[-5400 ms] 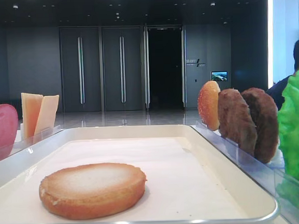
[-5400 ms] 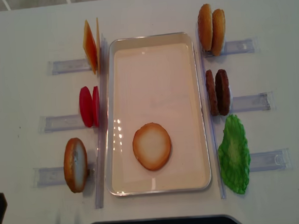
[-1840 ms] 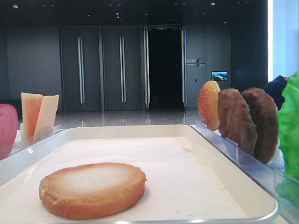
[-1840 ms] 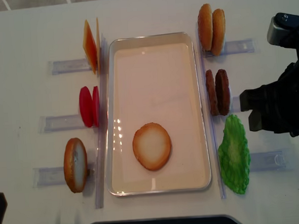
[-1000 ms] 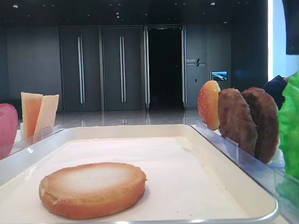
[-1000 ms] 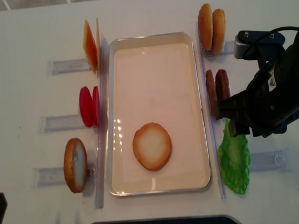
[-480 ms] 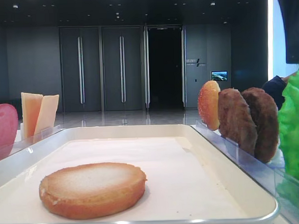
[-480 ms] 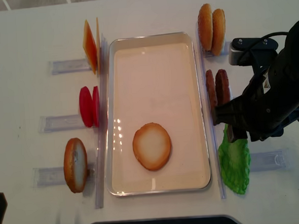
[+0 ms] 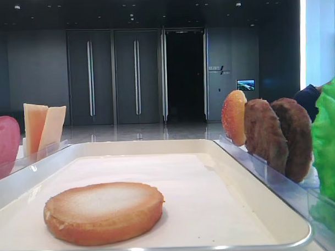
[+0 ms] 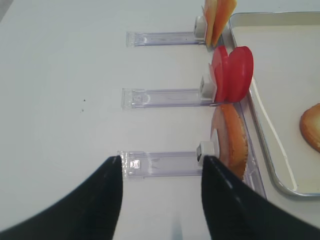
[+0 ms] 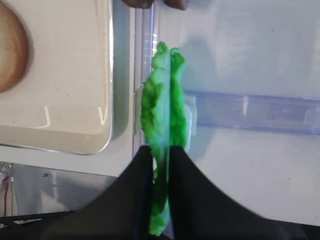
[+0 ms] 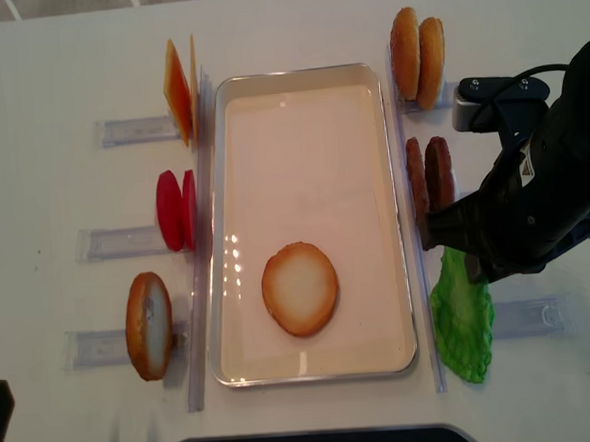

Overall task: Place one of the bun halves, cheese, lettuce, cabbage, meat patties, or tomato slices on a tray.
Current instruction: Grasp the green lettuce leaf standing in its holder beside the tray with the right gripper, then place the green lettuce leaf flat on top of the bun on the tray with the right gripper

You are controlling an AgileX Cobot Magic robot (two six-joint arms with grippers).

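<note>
The bright-green lettuce (image 11: 162, 110) stands on edge in its clear holder just right of the cream-white tray (image 12: 301, 160). My right gripper (image 11: 160, 150) is shut on the lettuce, with a black finger pressed to each side of its lower edge. From overhead the right arm covers the top of the lettuce (image 12: 463, 321). One flat bun half (image 12: 299, 289) lies in the tray's near part. My left gripper (image 10: 161, 162) hangs open over the table at the left, above a clear holder and beside an upright bun half (image 10: 231, 137).
Left of the tray stand cheese slices (image 12: 180, 91), tomato slices (image 12: 176, 210) and a bun half (image 12: 149, 325). On the right are two upright bun halves (image 12: 417, 51) and two meat patties (image 12: 430, 181) just behind my right gripper. Clear holders (image 12: 526, 317) stick out sideways.
My right arm came in from the right and settled over the lettuce. Its jaws, wide half a second ago, have closed onto the leaf. The left gripper is still.
</note>
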